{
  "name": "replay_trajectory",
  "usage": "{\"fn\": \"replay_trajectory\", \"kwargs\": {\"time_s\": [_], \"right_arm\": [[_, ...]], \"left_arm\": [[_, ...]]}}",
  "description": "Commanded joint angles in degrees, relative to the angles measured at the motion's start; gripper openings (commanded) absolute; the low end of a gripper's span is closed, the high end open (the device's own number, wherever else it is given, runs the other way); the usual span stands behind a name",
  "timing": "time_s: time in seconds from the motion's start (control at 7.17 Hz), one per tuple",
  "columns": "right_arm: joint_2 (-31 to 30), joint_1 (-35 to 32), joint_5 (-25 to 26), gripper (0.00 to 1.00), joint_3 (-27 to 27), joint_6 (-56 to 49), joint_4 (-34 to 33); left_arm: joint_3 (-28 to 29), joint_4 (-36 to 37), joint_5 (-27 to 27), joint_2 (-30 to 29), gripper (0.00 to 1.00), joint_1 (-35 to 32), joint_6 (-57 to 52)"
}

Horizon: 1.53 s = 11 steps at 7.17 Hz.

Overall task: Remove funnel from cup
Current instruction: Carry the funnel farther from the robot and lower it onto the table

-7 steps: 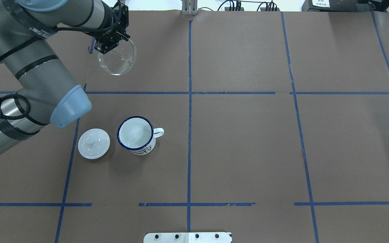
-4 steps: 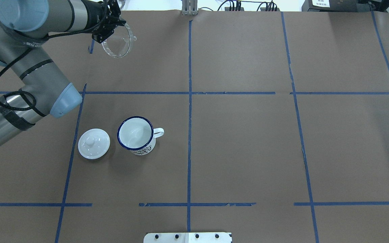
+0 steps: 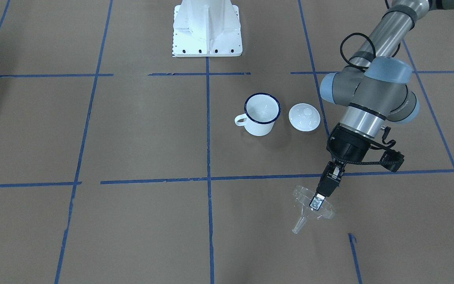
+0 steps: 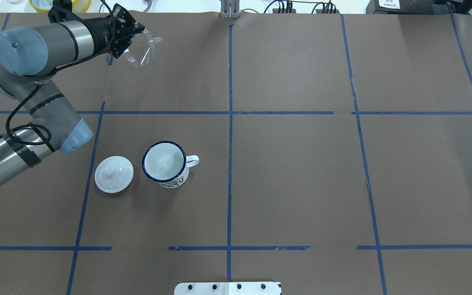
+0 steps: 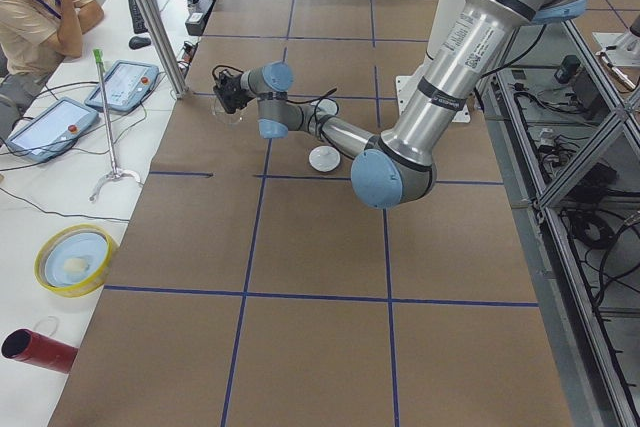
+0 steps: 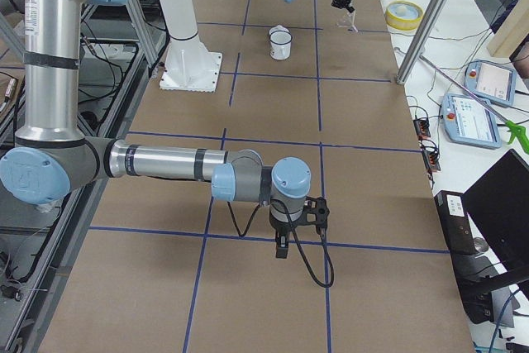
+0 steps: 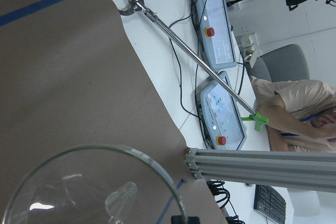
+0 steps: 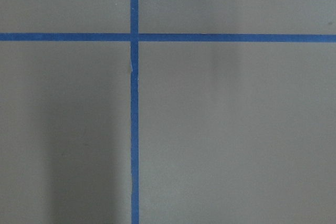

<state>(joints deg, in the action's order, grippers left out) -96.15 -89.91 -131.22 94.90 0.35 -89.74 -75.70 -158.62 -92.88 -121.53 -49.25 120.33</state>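
Observation:
The clear plastic funnel [image 4: 141, 52] hangs in the air over the far left of the table, tilted with its spout slanting down. My left gripper [image 4: 131, 40] is shut on its rim; this also shows in the front view [image 3: 316, 202]. The funnel's rim and spout fill the bottom of the left wrist view [image 7: 89, 187]. The white cup [image 4: 164, 162] with a dark blue rim stands upright and empty, well apart from the funnel. My right gripper [image 6: 281, 250] shows only in the right side view, pointing down over the table; I cannot tell whether it is open or shut.
A white round knobbed lid [image 4: 114, 174] lies just left of the cup. The table's far edge and an aluminium post [image 7: 252, 161] are close behind the funnel. An operator [image 5: 35, 7] sits beyond that edge with tablets.
My left arm has carried the funnel farther toward the table's far left edge and tilted it partway over. The cup and lid have not moved.

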Motion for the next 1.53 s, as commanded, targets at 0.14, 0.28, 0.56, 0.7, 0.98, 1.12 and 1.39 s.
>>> {"fn": "replay_trajectory", "kwargs": {"time_s": [0.14,0.28,0.56,0.7,0.98,1.12,1.39], "right_arm": [[0.00,0.00,0.00,1.00,0.03,0.00,0.00],[0.00,0.00,0.00,1.00,0.03,0.00,0.00],[0.00,0.00,0.00,1.00,0.03,0.00,0.00],[0.00,0.00,0.00,1.00,0.03,0.00,0.00],[0.00,0.00,0.00,1.00,0.03,0.00,0.00],[0.00,0.00,0.00,1.00,0.03,0.00,0.00],[0.00,0.00,0.00,1.00,0.03,0.00,0.00]], "left_arm": [[0.73,-2.57,0.95,2.43,0.00,4.41,1.13],[0.99,-2.49,0.95,2.70,0.00,5.47,1.14],[0.91,-2.49,0.95,3.58,0.00,5.65,1.14],[0.99,-2.49,0.95,3.93,0.00,5.74,1.14],[1.52,-2.57,0.86,4.20,0.00,5.74,1.05],[1.69,-2.57,0.95,4.20,0.00,5.74,1.05],[2.66,-4.49,3.38,4.11,0.00,5.65,1.22]]}}
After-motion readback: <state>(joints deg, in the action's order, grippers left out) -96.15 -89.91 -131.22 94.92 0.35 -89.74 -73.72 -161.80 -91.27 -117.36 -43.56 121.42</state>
